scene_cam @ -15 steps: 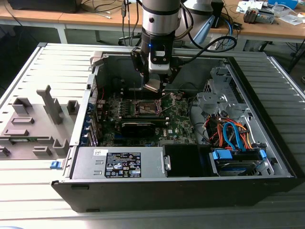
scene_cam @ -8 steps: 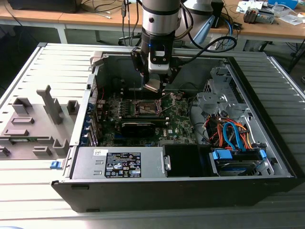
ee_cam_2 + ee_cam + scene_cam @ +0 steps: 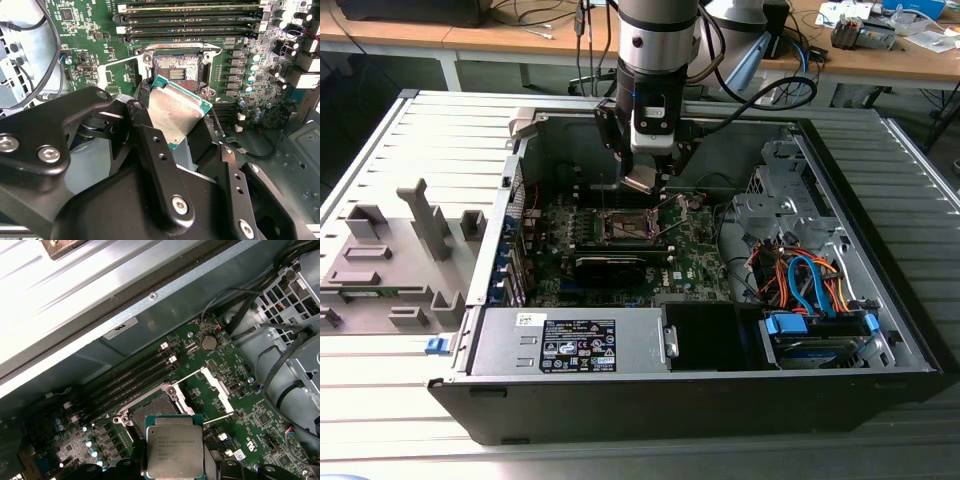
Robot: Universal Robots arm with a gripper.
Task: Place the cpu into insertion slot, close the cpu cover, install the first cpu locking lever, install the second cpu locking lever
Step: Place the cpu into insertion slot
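Note:
My gripper [image 3: 645, 180] hangs inside the open computer case, shut on the cpu [image 3: 641, 181], a flat silvery square with a green edge. Both wrist views show the cpu [image 3: 175, 112] [image 3: 174, 450] pinched at its sides between the black fingers [image 3: 150, 145]. It hovers tilted a little above the insertion slot [image 3: 180, 70] [image 3: 152, 412] [image 3: 630, 228], whose dark centre lies bare. The cpu cover [image 3: 122, 61] [image 3: 218, 390] stands swung open beside the slot. Thin wire levers [image 3: 187, 375] stick up next to it.
Long memory slots [image 3: 130, 377] run beside the socket. A grey power supply [image 3: 570, 345] sits at the case front, and a drive bay with orange and blue cables [image 3: 810, 280] is on the exterior view's right. A grey fixture [image 3: 390, 260] lies outside the case.

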